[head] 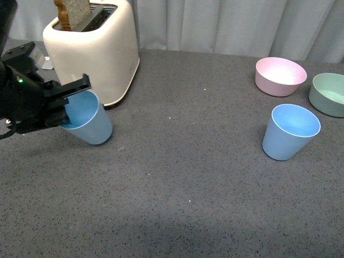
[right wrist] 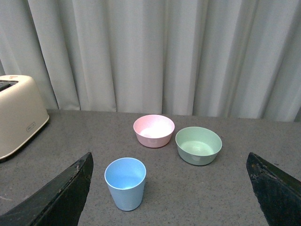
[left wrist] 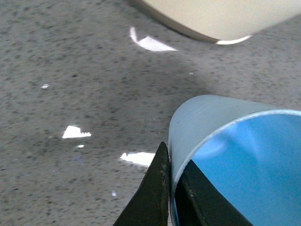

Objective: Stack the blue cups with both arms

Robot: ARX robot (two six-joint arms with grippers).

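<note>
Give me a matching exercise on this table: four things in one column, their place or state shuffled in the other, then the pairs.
1. left blue cup
2. right blue cup
3. pink bowl
4. toaster

a. holds a slice of bread
b. tilted, rim pinched by the left gripper
c. upright, standing free
d. beside the green bowl

Pairs: 1-b, 2-c, 3-d, 4-a

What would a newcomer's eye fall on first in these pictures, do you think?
The left hand pinches the rim of a tilted blue cup beside the cream toaster, which has bread sticking out. The other blue cup stands upright alone on the right, near a pink bowl and a green bowl.
</note>
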